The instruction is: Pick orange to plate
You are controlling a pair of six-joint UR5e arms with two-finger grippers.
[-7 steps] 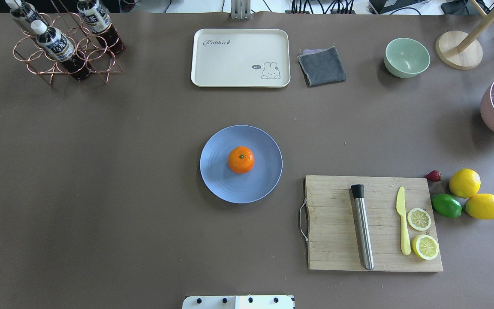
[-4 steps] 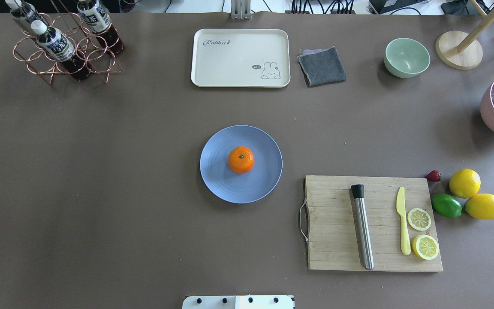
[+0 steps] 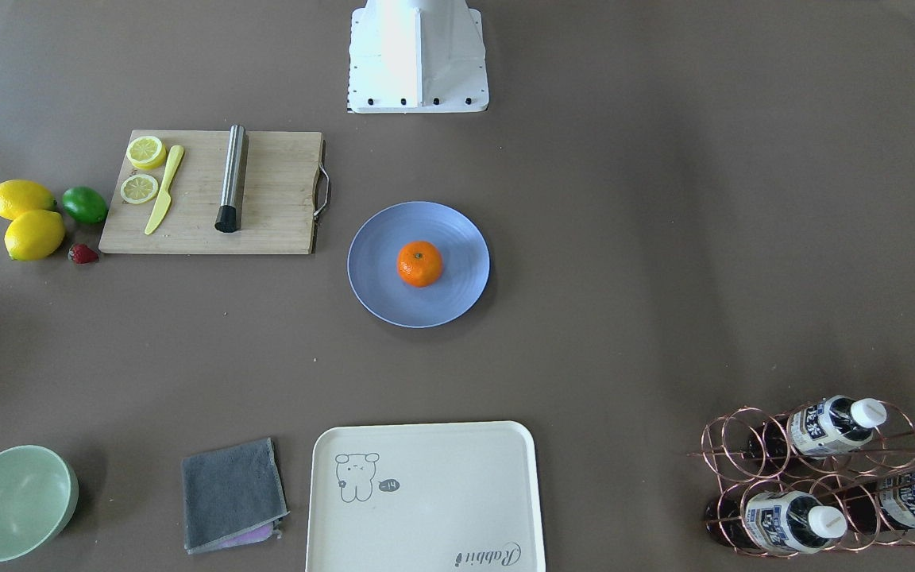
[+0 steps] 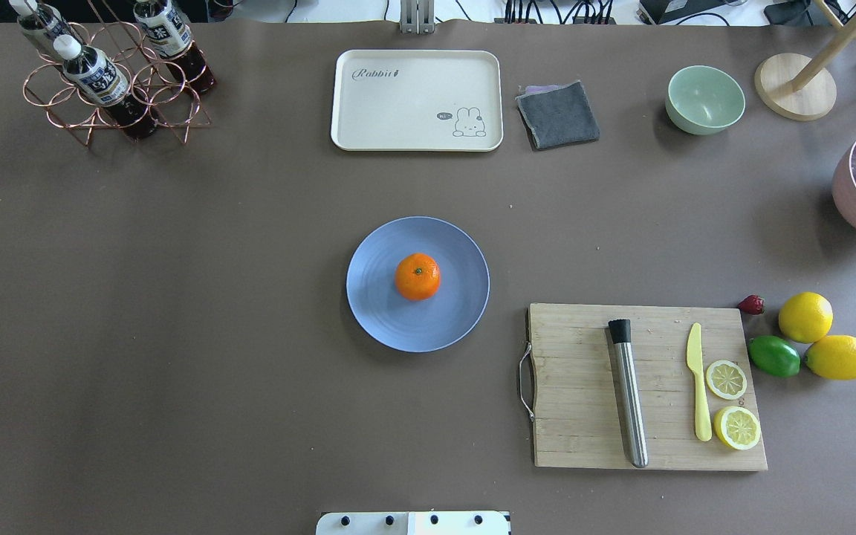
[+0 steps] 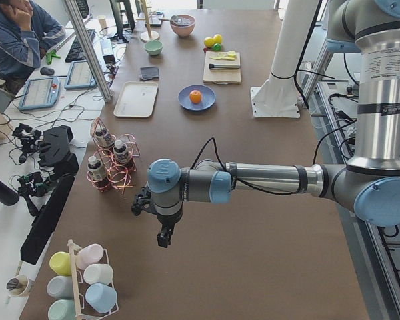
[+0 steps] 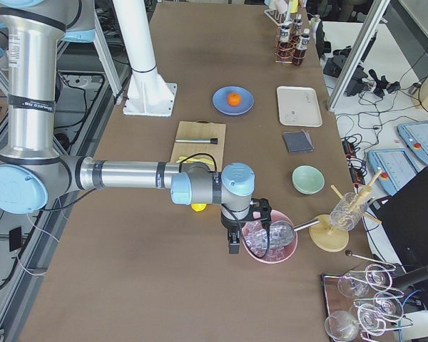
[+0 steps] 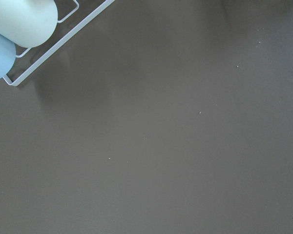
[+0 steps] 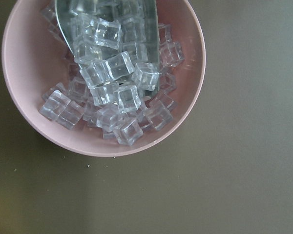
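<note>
The orange (image 4: pixel 417 276) rests stem-up in the middle of the periwinkle plate (image 4: pixel 382 313) at the table's centre; the front-facing view shows the same orange (image 3: pixel 419 264) on the plate (image 3: pixel 376 295). Neither gripper reaches these two views. My left gripper (image 5: pixel 161 237) hangs high over the table far from the plate, beyond the bottle rack near a cup holder. My right gripper (image 6: pixel 233 246) hangs at the other end, beside the pink bowl of ice. Both show only in the side views, so I cannot tell whether they are open or shut.
A cutting board (image 4: pixel 584 438) with a steel muddler, yellow knife and lemon slices lies right of the plate. Two lemons, a lime (image 4: pixel 774 356) and a strawberry sit beyond it. At the back are a cream tray (image 4: pixel 417 82), grey cloth, green bowl (image 4: pixel 704 99) and bottle rack (image 4: pixel 112 89).
</note>
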